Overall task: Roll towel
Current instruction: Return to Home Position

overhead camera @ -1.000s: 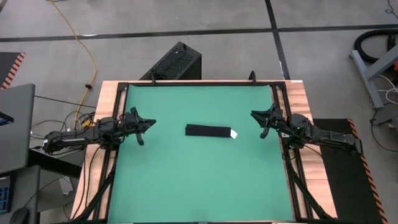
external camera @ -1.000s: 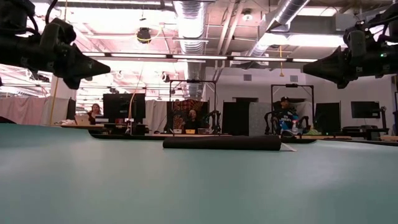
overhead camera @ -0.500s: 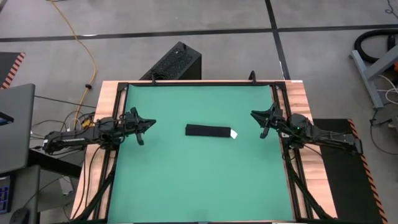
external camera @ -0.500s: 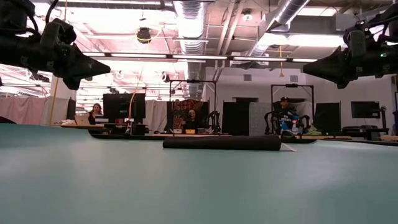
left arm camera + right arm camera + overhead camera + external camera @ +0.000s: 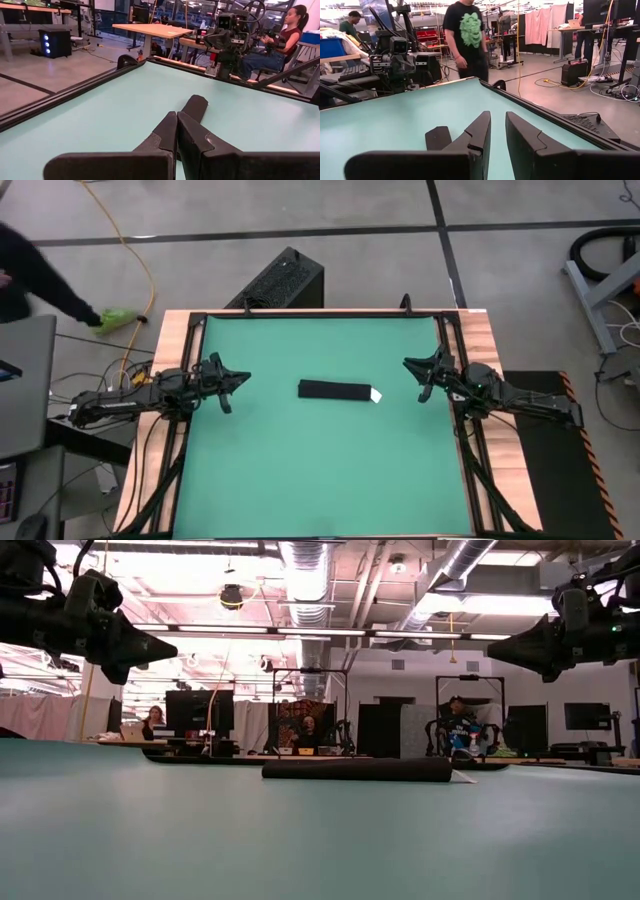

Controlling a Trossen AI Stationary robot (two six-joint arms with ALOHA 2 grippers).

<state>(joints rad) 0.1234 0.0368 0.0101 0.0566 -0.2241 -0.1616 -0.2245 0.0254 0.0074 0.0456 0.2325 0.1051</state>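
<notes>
The black towel point(image 5: 335, 391) lies as a narrow roll on the middle of the green table point(image 5: 320, 470), its length running left to right. Its small white tag point(image 5: 377, 395) is at its right end. The roll also shows in the low view point(image 5: 357, 769), the left wrist view point(image 5: 195, 106) and the right wrist view point(image 5: 438, 137). My left gripper point(image 5: 236, 386) hovers near the table's left edge, shut and empty, well left of the roll. My right gripper point(image 5: 412, 378) hovers near the right edge, fingers a narrow gap apart, empty, right of the tag.
A hard black ribbed box point(image 5: 280, 280) stands on the floor beyond the table's far edge. A person's dark trouser leg with a green shoe steps in past the far left corner. Another person point(image 5: 467, 35) stands beyond the table's left side.
Both arms and the towel roll have kept still. A person's dark trouser leg with a green shoe has come into the high view beyond the table's far left corner.
</notes>
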